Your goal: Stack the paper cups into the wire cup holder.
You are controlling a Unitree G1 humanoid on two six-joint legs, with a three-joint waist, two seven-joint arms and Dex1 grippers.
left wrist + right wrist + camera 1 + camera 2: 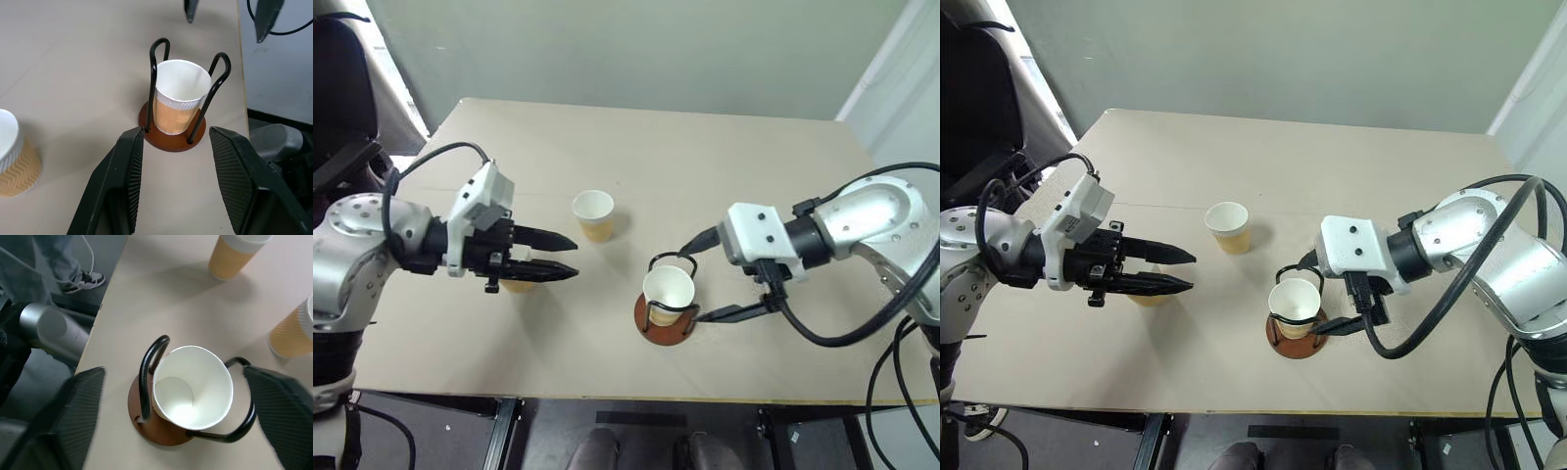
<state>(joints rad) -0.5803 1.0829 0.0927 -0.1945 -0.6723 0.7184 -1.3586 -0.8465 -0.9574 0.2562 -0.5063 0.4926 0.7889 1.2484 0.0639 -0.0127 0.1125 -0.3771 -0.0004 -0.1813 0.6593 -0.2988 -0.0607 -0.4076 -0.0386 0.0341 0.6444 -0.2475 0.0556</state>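
While one paper cup is seated in the wire cup holder, the right gripper is spread around it, untouching. The left gripper is held spread above another cup.

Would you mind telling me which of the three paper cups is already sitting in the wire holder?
The cup nearest the right tool, standing between the black wire uprights on the brown disc of the holder. The other two cups stand on the bare table.
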